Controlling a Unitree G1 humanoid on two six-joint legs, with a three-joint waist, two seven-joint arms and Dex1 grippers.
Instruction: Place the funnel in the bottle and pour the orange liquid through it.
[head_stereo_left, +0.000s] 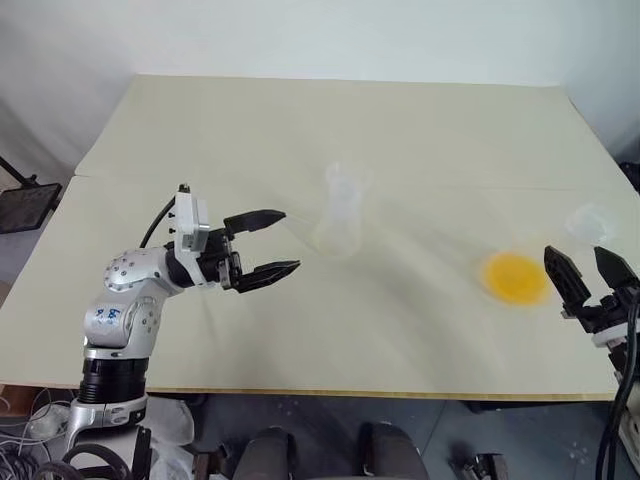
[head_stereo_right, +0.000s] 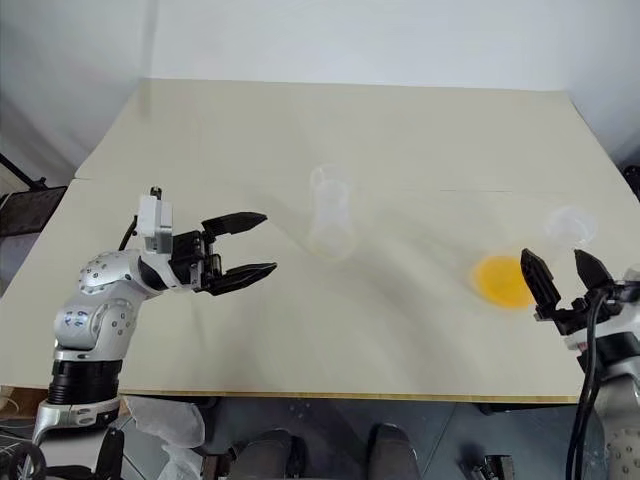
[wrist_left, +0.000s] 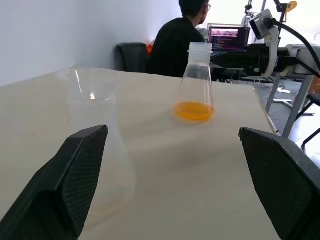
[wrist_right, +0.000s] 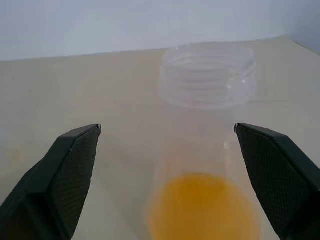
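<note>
The clear bottle (head_stereo_left: 335, 236) stands upright at the table's middle. A flared clear top, which looks like the funnel (head_stereo_left: 346, 184), sits in its mouth. My left gripper (head_stereo_left: 290, 240) is open and empty, a short way to the left of the bottle and pointing at it; the bottle (wrist_left: 107, 170) stands close by its left finger. The orange liquid (head_stereo_left: 515, 278) lies in the bottom of a clear conical flask (wrist_right: 207, 75) with a threaded neck, near the right edge. My right gripper (head_stereo_left: 578, 252) is open just to the right of the flask, a finger on either side, not touching it.
The cream table (head_stereo_left: 300, 120) has a seam across its middle and its front edge lies close below both arms. A black stand (head_stereo_left: 25, 205) sits off the left edge. Beyond the right side a person (wrist_left: 175, 42) sits at a laptop, back turned.
</note>
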